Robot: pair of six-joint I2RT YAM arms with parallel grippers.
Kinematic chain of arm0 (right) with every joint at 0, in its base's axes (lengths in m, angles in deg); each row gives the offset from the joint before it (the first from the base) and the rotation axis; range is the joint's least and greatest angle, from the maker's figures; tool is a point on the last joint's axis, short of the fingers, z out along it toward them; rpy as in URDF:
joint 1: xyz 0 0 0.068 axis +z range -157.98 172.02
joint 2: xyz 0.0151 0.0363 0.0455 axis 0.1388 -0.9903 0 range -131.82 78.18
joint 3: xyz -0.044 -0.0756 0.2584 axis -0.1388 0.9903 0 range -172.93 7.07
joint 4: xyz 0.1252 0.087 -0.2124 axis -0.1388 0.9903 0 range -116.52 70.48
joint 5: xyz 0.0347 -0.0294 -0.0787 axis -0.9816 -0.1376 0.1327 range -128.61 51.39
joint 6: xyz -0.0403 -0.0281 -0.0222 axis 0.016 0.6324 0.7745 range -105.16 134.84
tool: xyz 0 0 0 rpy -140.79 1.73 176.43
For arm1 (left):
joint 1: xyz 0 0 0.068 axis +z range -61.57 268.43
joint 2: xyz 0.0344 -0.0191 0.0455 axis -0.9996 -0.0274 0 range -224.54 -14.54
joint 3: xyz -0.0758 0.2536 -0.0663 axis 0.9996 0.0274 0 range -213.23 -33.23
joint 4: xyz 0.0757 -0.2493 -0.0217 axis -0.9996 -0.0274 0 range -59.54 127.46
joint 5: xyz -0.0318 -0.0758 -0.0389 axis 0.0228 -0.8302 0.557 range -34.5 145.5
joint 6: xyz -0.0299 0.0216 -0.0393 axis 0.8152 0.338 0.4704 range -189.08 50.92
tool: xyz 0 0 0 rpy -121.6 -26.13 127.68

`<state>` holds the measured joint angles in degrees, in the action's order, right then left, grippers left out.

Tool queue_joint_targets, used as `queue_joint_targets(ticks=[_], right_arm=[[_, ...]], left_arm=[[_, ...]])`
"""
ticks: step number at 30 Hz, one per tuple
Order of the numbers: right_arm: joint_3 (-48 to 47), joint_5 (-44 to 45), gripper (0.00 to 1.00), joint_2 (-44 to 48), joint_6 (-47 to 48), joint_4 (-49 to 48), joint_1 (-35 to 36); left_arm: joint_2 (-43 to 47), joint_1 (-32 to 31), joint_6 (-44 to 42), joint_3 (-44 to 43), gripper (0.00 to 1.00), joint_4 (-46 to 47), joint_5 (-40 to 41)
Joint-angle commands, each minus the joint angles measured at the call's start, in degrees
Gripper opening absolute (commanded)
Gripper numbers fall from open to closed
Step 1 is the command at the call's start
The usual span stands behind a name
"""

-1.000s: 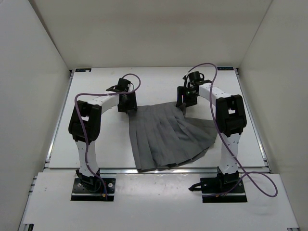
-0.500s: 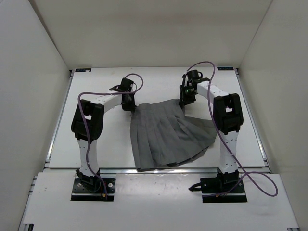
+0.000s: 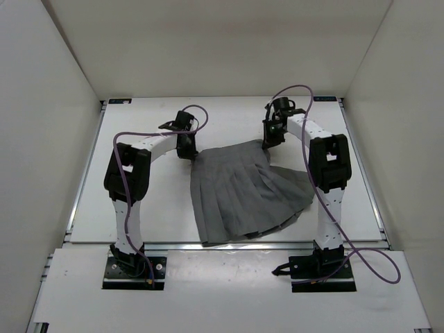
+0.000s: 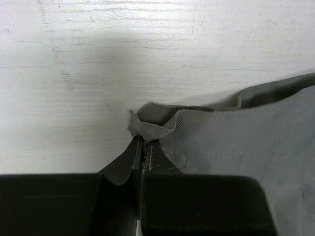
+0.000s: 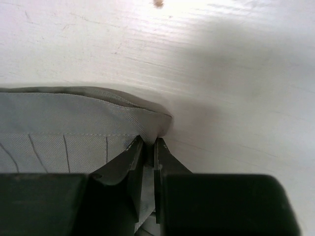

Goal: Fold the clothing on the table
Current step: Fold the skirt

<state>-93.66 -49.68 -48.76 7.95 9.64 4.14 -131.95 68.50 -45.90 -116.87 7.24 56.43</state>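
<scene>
Where jaws gaped before, your left gripper (image 4: 143, 140) and right gripper (image 5: 148, 141) now pinch the clothing (image 3: 243, 194).
Corners: eleven and one o'clock.

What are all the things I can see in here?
clothing: one, dark grey and pleated, spread on the middle of the table
table: one, white, under everything
walls: three, white, at the left, far and right sides
cables: two, purple, one looping along each arm
base plates: two, black, at the near edge
arms: two, white and black, one on either side of the clothing
left gripper: one, black, pinched shut on the clothing's far left corner
right gripper: one, black, pinched shut on its far right corner
</scene>
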Motion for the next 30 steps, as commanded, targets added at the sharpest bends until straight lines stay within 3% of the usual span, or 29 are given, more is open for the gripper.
queue_joint_targets(ticks=[1, 4, 7, 9, 12, 14, 16, 17, 19, 20, 22, 25, 27, 30], right_arm=[[-3.3, -3.5, 0.0, 4.9, 3.0, -1.0, -4.3], [-9.8, -6.2, 0.0, 2.2, 2.9, 0.8, -7.4], [-19.1, -6.9, 0.0, 2.5, 1.9, 1.2, -10.1], [-23.2, -6.2, 0.0, 6.9, 2.5, -0.2, -11.1], [-24.4, -4.8, 0.0, 18.5, 3.5, -1.5, -12.0], [-22.0, -4.3, 0.0, 25.3, 3.7, -3.5, -13.7], [-14.7, -4.4, 0.0, 32.5, 6.4, -7.7, -13.1], [-6.6, -2.9, 0.0, 37.5, 8.5, -11.1, -12.4], [11.3, -0.4, 0.0, 47.0, 10.2, -14.4, -10.3], [15.4, -0.2, 0.0, 48.7, 9.9, -15.4, -9.1], [28.2, -1.1, 0.0, 55.4, 7.9, -16.5, -9.0], [48.9, -1.2, 0.0, 67.1, 4.0, -15.2, -5.9], [53.7, -0.9, 0.0, 74.9, 1.1, -11.7, -3.0], [57.6, -3.2, 0.0, 78.8, -3.0, -9.6, -1.8]], left_arm=[[4.2, 2.3, -0.1, -3.9, 0.0, -0.6, -2.3], [1.1, 5.2, -0.6, -10.9, 0.0, -0.9, -6.1], [-4.3, 6.5, -3.1, -33.2, 0.0, -7.9, -7.0], [-6.3, 6.0, -3.4, -45.5, 0.0, -12.0, -5.7], [-2.0, 3.9, -4.7, -52.9, 0.0, -12.9, -2.1], [8.0, 1.9, -6.1, -46.7, 0.0, -9.7, 2.3], [18.0, -0.5, -7.5, -28.3, 0.0, -0.9, 5.7], [24.9, -1.6, -7.6, -22.9, 0.0, 4.9, 6.7], [34.3, -3.5, -7.6, -2.3, 0.0, 11.8, 7.8], [39.3, -4.1, -7.1, 1.9, 0.0, 13.6, 9.3], [46.2, -4.6, -5.5, 15.5, 0.0, 13.0, 9.0], [57.3, -6.3, -3.4, 28.2, 0.0, 7.0, 9.8], [64.5, -5.8, -1.3, 33.9, 0.0, 2.1, 10.1], [74.2, -3.2, 0.6, 40.3, 0.0, -2.5, 7.4]])
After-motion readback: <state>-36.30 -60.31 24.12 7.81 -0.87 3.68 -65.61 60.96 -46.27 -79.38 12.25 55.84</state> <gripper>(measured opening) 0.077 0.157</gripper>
